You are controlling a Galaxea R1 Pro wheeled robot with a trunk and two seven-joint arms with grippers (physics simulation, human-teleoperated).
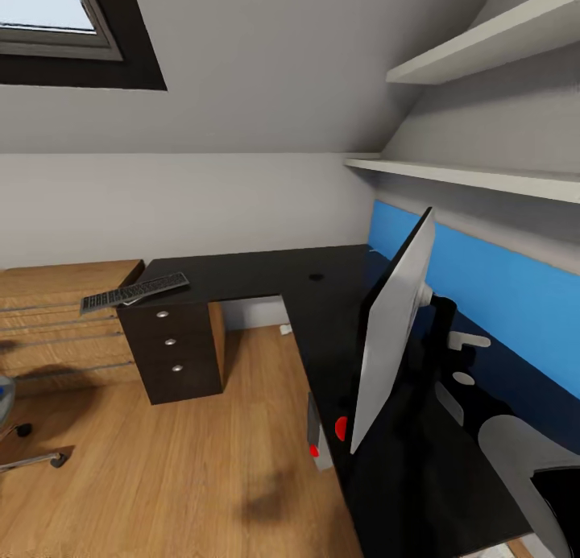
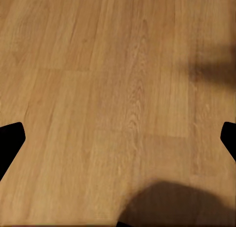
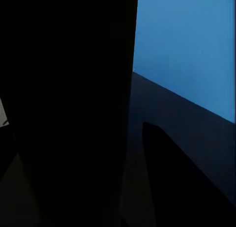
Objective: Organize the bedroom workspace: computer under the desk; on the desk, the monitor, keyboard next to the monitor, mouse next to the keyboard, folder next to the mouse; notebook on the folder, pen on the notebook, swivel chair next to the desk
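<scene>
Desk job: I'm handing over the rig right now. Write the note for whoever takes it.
Left gripper: open, holding nothing, over the wood floor.
Right arm: reaches in behind the monitor; whether its fingers are open or shut cannot be told.
Monitor: on the desk, by the blue panel. Done.
Keyboard: on the desk's far-left end, overhanging the edge, far from the monitor.
Chair: off at the left, away from the desk.
Left: keyboard beside monitor, then mouse, folder, notebook, pen, chair.
</scene>
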